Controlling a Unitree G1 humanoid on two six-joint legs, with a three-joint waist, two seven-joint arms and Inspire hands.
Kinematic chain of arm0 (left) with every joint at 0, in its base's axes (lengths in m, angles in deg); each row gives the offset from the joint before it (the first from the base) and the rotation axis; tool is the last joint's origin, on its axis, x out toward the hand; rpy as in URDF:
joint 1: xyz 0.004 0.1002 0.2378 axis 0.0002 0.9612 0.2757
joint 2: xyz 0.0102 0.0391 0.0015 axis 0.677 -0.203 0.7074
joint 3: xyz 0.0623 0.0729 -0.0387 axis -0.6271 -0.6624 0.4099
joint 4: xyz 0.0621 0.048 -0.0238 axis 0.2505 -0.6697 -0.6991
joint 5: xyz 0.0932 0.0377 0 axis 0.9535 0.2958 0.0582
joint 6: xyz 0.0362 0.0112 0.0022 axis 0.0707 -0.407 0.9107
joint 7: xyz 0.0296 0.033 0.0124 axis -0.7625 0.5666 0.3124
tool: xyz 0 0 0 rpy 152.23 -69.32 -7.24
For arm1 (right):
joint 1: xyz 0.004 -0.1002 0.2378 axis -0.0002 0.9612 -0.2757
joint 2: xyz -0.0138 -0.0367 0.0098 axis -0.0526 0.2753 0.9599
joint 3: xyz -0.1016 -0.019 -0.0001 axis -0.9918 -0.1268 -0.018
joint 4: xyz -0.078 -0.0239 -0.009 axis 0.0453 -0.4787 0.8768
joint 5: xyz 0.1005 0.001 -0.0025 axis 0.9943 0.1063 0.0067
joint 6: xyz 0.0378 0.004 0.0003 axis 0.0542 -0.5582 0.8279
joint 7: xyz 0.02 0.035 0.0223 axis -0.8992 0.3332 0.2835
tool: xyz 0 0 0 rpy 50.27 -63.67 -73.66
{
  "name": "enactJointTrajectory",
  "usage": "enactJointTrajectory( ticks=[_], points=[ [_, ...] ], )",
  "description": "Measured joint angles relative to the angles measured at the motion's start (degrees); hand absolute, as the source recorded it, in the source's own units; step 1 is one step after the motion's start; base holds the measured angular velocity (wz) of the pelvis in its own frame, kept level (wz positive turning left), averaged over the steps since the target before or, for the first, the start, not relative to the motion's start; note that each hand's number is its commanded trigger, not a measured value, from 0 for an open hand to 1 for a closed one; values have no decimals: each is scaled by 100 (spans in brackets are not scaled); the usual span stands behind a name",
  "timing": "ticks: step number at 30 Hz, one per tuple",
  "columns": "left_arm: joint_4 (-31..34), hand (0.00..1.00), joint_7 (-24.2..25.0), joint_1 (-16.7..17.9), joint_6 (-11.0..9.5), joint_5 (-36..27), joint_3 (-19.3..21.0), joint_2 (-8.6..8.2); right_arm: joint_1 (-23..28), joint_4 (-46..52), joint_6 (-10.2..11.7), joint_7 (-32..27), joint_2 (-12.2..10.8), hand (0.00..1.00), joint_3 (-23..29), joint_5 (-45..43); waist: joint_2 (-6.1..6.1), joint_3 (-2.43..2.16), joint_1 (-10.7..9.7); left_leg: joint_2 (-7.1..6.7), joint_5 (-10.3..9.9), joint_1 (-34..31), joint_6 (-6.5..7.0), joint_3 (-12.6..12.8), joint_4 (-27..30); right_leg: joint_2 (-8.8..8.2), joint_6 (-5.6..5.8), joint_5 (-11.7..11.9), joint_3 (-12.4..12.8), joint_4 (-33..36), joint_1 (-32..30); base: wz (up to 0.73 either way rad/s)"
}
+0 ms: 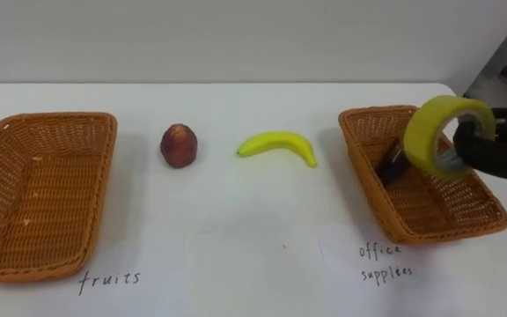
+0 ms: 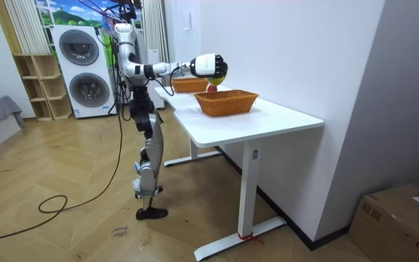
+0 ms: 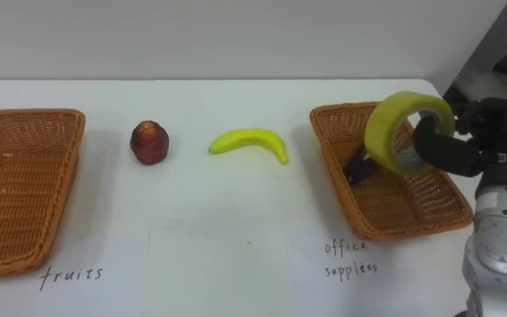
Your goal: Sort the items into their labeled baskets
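Broadly, white bench bearing two wicker baskets, fruit basket at the left and office basket at the right. Over the office basket, right robot hand clenched round a yellow tape roll, holding it on edge above the basket's far half. Then, smaller, lying on the bench between the baskets and apart from each other: banana nearer the office basket, peach nearer the fruit basket; lastly a dark item inside the office basket, partly behind the roll.
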Motion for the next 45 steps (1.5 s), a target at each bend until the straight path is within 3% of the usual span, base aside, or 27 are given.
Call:
enactJointTrajectory(
  ticks=[22, 24, 25, 26, 32, 45],
  points=[
    [0, 0, -5, 2, 88, 1, 3, -3, 165, -296, -34, -3, -5, 100, -2, -66, 30, -13, -8, 27, -20, -4, -28, 33, 10, 45, -27, 17, 42, 1, -25, -1],
    [1, 0, -18, -5, 86, 1, 2, -3, 169, -321, -35, -6, -5, 37, -10, -161, 49, -22, -2, 26, -19, -1, -28, 33, 10, 44, -27, 17, 39, 0, -20, 0],
    [1, 0, -20, -5, 85, 1, 2, -3, 178, -331, -34, -7, -5, 26, -22, -181, 65, -26, -1, 26, -19, 2, -28, 33, 11, 43, -27, 17, 39, 1, -20, 0],
    [1, 0, -23, -4, 85, 1, 2, -3, 200, -332, -34, -7, -5, 0, -25, -181, 83, -32, 8, 26, -19, 5, -28, 33, 11, 43, -27, 17, 46, 1, -20, 0],
    [25, 0, -149, 0, 82, 1, 2, -3, 219, -388, -35, -14, -5, 0, -34, -249, 152, -16, 21, 27, -19, 6, -28, 30, 9, 43, -27, 17, 46, 3, -18, 0],
    [139, 0, -203, 29, 83, 0, -3, -7, 219, -440, -33, -14, -5, 0, -35, -263, 151, -9, 97, 23, -20, 1, -28, 35, 9, 46, -27, 17, 47, 9, -19, 0]
  ],
)
